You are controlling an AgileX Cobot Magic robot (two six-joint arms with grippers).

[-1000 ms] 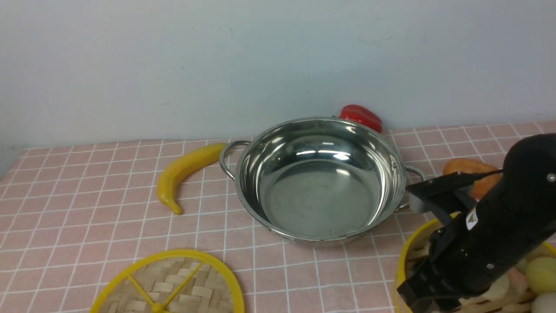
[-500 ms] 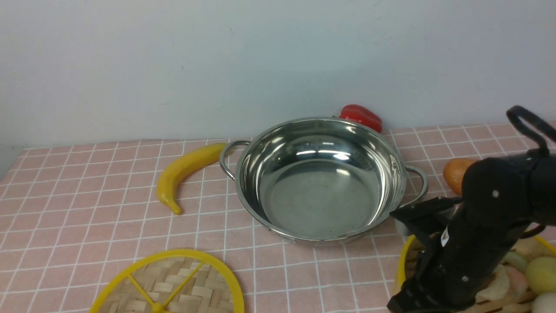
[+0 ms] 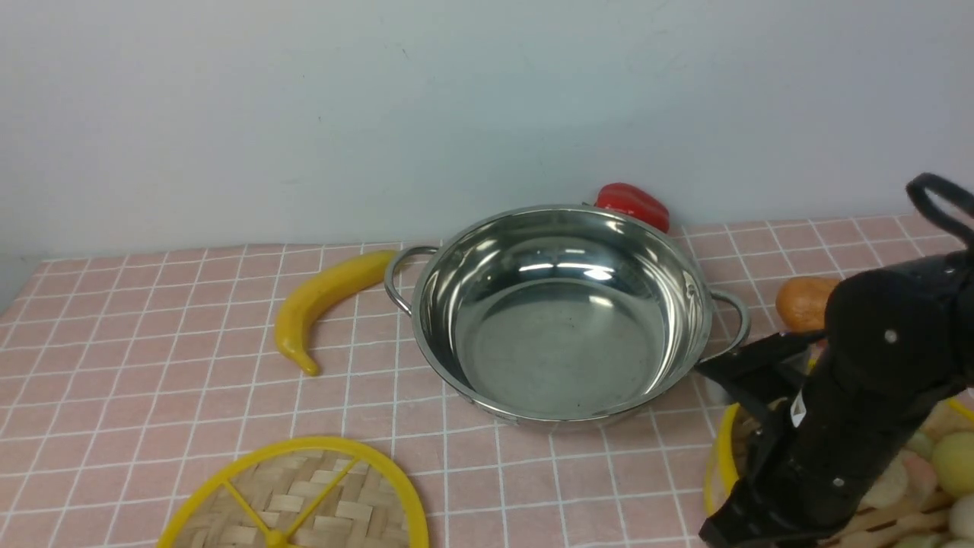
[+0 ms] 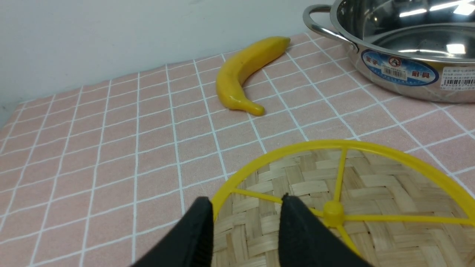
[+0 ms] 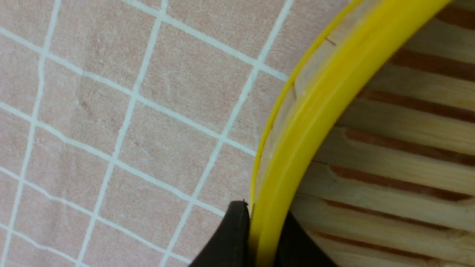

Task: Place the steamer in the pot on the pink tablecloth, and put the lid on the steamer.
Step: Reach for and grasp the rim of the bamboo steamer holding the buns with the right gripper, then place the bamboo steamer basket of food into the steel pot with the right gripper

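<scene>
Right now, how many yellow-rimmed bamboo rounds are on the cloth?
2: the lid near left, and the steamer near right, partly behind the right arm.

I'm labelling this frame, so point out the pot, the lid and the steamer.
pot (image 3: 563, 358), front view, bare inner floor.
lid (image 3: 304, 491), front view, woven panel between spokes.
steamer (image 5: 319, 111), right wrist view, yellow rim.

On the pot wall we find a blue oval label and a white barcode sticker, their print too small to read.
</scene>
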